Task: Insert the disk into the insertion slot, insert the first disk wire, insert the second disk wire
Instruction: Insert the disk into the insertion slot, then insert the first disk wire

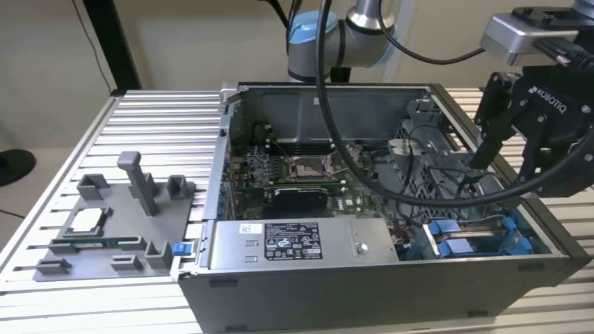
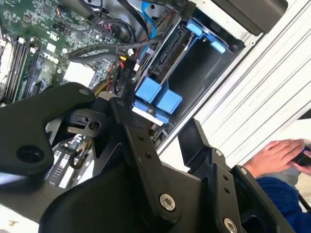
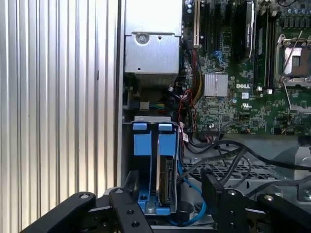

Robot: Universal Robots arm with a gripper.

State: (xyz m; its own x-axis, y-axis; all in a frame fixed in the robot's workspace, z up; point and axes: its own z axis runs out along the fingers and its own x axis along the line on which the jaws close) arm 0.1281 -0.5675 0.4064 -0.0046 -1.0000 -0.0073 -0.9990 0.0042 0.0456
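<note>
End effector [image 3: 170, 175] closest to the lens in both wrist views, black fingers [image 3: 131, 183] spread wide, nothing held. Disk [image 3: 168, 187] sits straight ahead of the fingertips, in line with the gap, standing on edge in its blue carrier inside the insertion slot [image 3: 141, 158]; looks seated, cannot tell if fully home. Blue cable [image 3: 192, 212] loops loose just beside the disk, near one finger; cannot tell whether its plug is in. Disk likely dense and rigid, smooth metal, shock-sensitive, so best pressed or gripped on the blue carrier edges, never the connector end. Cable is thin and floppy, so best taken at the stiff plug. Open computer case [image 1: 371, 292] rests on the ribbed desk [image 3: 58, 97]; a person's hand [image 2: 276, 155] is off beyond the end effector.
</note>
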